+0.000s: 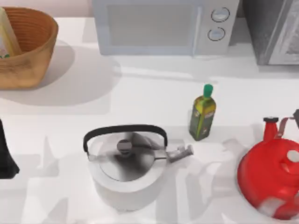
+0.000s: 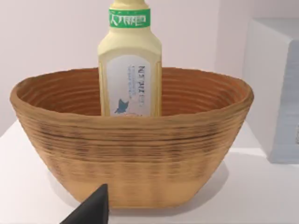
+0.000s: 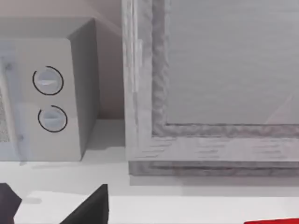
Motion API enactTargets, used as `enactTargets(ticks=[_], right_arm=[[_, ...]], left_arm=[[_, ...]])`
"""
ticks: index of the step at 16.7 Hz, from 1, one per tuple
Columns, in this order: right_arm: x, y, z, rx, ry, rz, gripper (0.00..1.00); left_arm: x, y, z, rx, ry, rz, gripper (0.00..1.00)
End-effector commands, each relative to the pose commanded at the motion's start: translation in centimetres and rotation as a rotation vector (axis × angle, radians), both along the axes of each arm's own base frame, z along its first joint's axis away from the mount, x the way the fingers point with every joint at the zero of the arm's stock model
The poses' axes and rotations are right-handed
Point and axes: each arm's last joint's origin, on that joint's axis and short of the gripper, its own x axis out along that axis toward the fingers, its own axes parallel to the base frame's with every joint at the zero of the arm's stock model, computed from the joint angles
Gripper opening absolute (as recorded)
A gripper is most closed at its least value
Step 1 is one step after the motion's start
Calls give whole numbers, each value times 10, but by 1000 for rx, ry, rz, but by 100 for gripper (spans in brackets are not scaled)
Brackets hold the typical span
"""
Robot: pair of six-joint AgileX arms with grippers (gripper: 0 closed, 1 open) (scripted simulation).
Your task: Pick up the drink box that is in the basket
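The tan woven basket [image 1: 28, 51] stands at the table's far left corner. Inside it the pale yellow drink box [image 1: 6, 39] stands upright, rising above the rim. In the left wrist view the basket [image 2: 131, 154] is straight ahead at close range, and the drink box [image 2: 130, 70] with its green band stands upright inside it. A dark tip of my left gripper [image 2: 91, 211] sits low in front of the basket, a short way off and not touching it. My left arm [image 1: 5, 154] is at the table's left edge. My right gripper [image 3: 88, 210] is parked at the right, facing the back appliances.
A white kettle [image 1: 126, 163] with a black handle stands front centre. A green bottle [image 1: 202, 112] is right of centre and a red kettle [image 1: 273, 177] at front right. A microwave [image 1: 163, 25] and a grey appliance [image 1: 275, 30] line the back.
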Motion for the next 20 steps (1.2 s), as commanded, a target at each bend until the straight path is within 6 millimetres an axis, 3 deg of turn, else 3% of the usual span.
enactTargets(ticks=[6, 11, 16, 20], right_arm=[[0, 0, 0, 0, 0, 0, 100], [0, 0, 0, 0, 0, 0, 100], [0, 0, 0, 0, 0, 0, 100], [0, 0, 0, 0, 0, 0, 100]], left_arm=[[5, 1, 5, -5, 25, 3, 100], [29, 5, 33, -7, 29, 7, 100], [82, 15, 59, -6, 12, 7, 100], [141, 27, 57, -6, 6, 4, 100]])
